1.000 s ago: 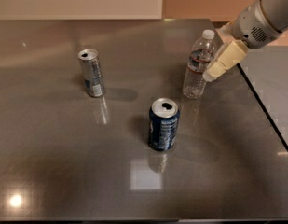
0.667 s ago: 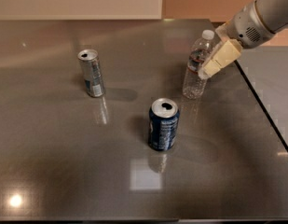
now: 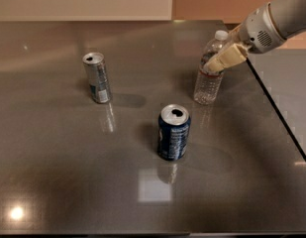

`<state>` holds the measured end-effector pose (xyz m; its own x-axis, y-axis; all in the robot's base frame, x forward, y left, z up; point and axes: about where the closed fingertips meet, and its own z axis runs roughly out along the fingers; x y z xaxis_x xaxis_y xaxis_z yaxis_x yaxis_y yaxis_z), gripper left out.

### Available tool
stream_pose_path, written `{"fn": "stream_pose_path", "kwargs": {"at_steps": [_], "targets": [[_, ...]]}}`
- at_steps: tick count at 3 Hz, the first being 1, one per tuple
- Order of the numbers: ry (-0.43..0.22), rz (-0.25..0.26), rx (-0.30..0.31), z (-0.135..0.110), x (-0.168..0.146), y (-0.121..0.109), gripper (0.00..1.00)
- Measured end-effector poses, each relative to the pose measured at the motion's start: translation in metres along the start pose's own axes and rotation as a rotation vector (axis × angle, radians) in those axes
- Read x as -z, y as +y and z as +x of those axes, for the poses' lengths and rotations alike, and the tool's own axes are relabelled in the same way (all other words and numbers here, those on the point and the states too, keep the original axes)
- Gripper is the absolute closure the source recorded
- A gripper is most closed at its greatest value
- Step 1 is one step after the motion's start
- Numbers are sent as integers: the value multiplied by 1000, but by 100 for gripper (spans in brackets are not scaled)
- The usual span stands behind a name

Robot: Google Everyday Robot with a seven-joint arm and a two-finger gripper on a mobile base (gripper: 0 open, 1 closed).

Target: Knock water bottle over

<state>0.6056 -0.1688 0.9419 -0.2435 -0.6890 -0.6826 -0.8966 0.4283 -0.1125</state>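
Note:
The water bottle (image 3: 209, 78) is clear ribbed plastic with a white cap. It stands upright at the right of the dark table (image 3: 68, 182). My gripper (image 3: 215, 62) comes in from the upper right on a white arm. Its cream fingers lie against the bottle's upper body, just below the shoulder, across the bottle's front. The bottle's label band is partly hidden behind the fingers.
A dark blue soda can (image 3: 174, 132) stands in the middle of the table, in front of the bottle. A slim silver can (image 3: 97, 77) stands at the left. The table's right edge (image 3: 276, 108) runs diagonally close to the bottle.
My gripper has moved left and slightly up, from beside the bottle's right to against its upper body. The bottle still stands in the same spot.

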Motion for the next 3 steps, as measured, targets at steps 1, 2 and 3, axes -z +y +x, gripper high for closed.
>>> {"fn": "stream_pose_path", "kwargs": {"at_steps": [1, 2, 3], "targets": [[-17, -10, -7, -3, 3, 2, 65], [44, -11, 16, -10, 18, 5, 88], [194, -11, 84, -12, 36, 14, 100]]}}
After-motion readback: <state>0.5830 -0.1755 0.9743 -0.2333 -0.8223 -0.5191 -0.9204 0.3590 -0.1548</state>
